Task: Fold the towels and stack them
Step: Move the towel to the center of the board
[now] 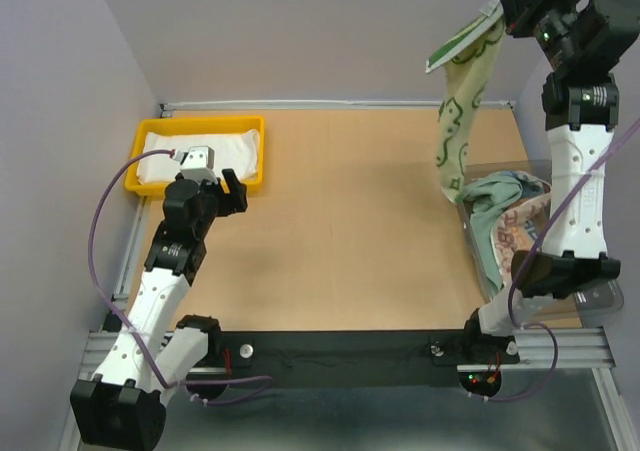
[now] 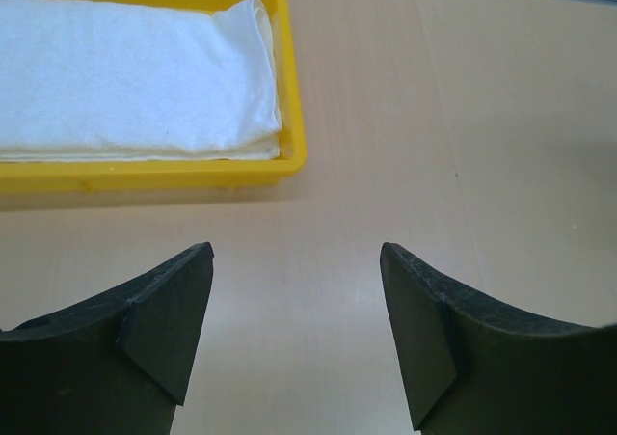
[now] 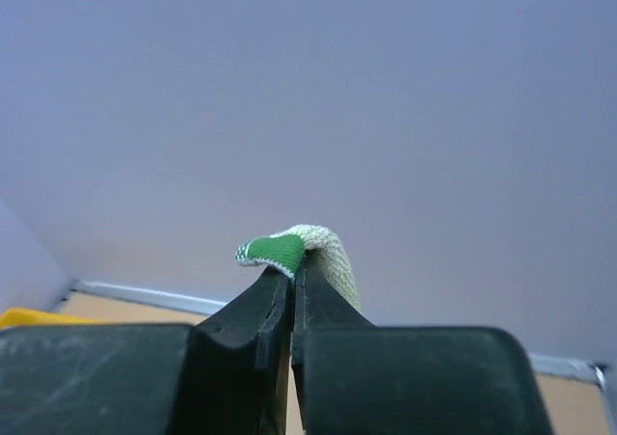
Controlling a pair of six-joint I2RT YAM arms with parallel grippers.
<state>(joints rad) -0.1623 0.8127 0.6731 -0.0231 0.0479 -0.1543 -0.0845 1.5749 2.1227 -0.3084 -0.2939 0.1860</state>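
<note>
Right jaws pinch green towel; clear bin below holds teal towel. Left jaws open; ahead-left, yellow tray holds white towel.

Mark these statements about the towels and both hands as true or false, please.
1. The right hand is shut on the green patterned towel and holds it high. True.
2. The white towel lies folded in the yellow tray. True.
3. The left hand grips the white towel. False: it is open, over the table beside the yellow tray.
4. The clear bin is empty. False: a teal towel and other cloth lie in it.
</note>
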